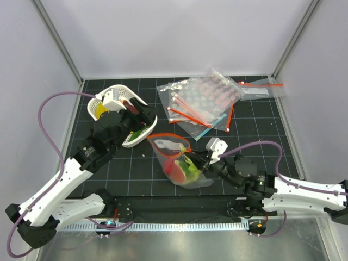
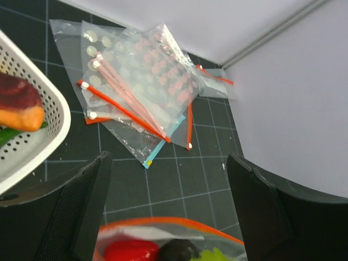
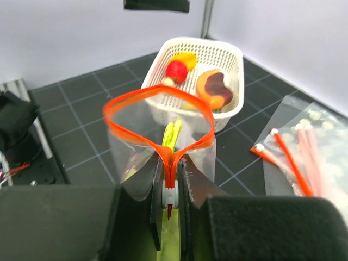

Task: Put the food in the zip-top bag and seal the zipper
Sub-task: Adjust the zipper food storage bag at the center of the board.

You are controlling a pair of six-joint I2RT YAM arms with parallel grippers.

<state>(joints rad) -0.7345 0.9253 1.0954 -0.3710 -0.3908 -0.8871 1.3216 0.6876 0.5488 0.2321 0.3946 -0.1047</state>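
The zip-top bag (image 1: 182, 163) hangs above the table's middle, its orange-red zipper (image 1: 169, 135) spread into an open loop. Inside it are a red watermelon wedge (image 1: 175, 166) and a green leafy stalk (image 1: 190, 169). My right gripper (image 1: 198, 159) is shut on the zipper's end (image 3: 172, 163), with the white slider (image 3: 171, 194) between its pads. The stalk (image 3: 173, 136) shows through the mouth. My left gripper (image 1: 144, 120) is open and empty, just left of the mouth by the basket. In the left wrist view it (image 2: 168, 217) frames the zipper (image 2: 179, 222) and a red food (image 2: 128, 252).
A white slotted basket (image 1: 117, 91) stands at the back left, still holding several toy foods (image 3: 215, 89). A pile of spare clear bags (image 1: 204, 103) lies at the back right, also in the left wrist view (image 2: 141, 76). Walls close the table's back and sides.
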